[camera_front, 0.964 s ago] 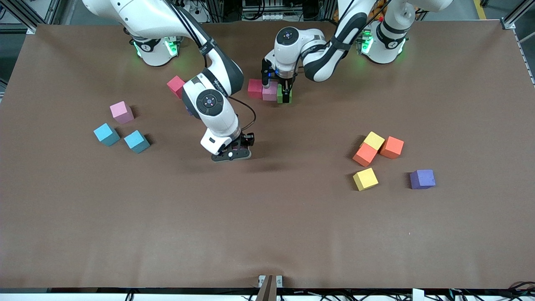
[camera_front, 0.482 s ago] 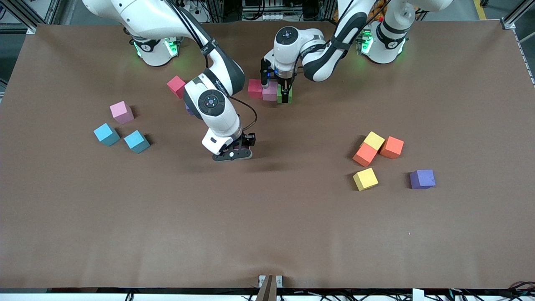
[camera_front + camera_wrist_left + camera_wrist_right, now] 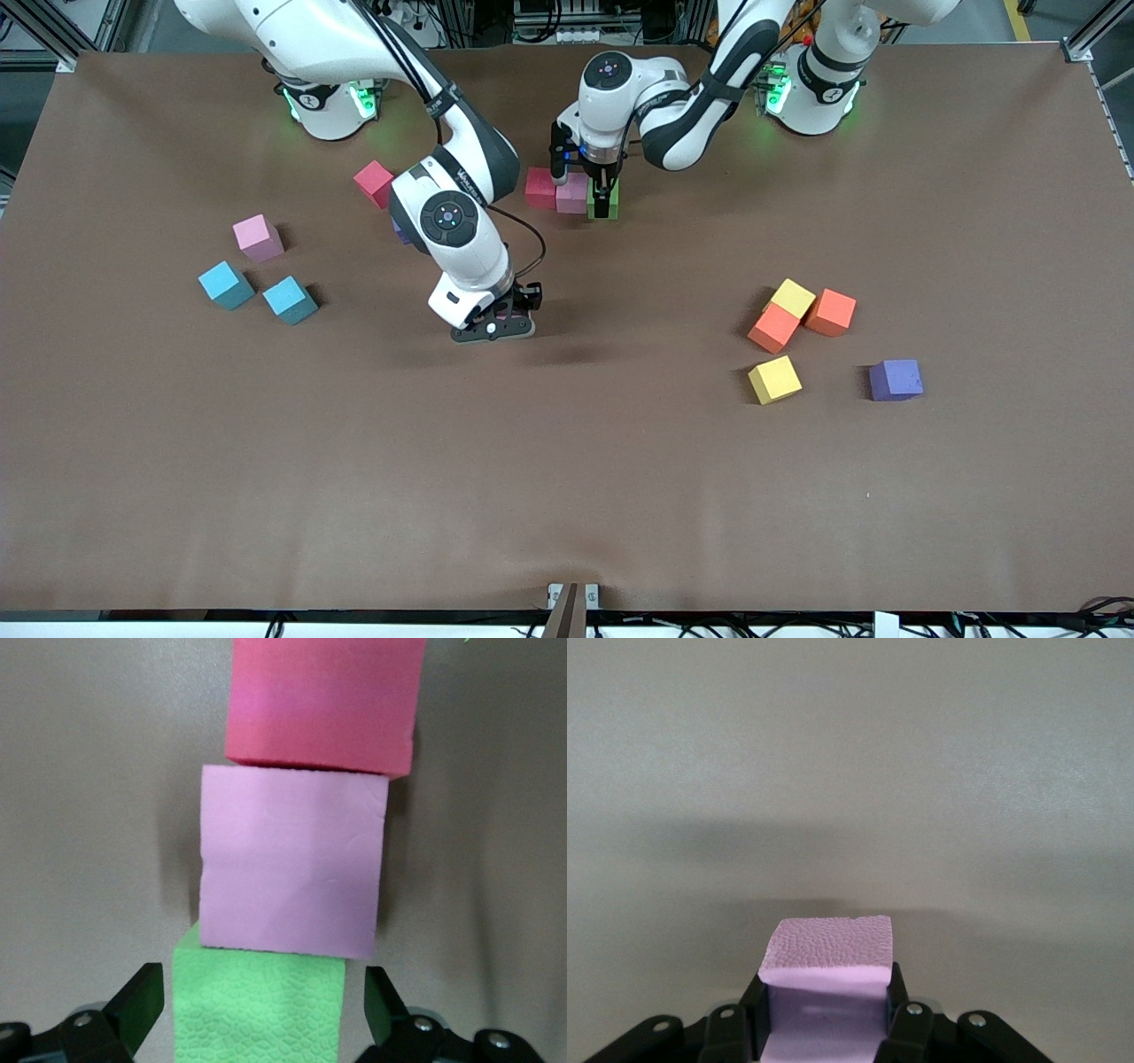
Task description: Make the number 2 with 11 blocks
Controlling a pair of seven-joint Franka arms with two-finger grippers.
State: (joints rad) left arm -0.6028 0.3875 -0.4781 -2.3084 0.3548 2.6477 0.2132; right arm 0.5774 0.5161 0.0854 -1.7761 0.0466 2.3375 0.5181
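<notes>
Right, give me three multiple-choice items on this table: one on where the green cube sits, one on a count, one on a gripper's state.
1. The matte green foam cube sits:
A. at the end of a three-cube row
B. between the light blue cubes
C. on a yellow cube
2. Orange foam cubes in view:
A. one
B. two
C. three
3. The right gripper is:
A. open
B. shut on a pale pink foam cube
C. shut on a yellow cube

1 A: it touches the pink cube beside the red cube, and the open left gripper straddles it.
2 B: both lie beside a yellow cube.
3 B: it clamps the cube over bare table.
</notes>
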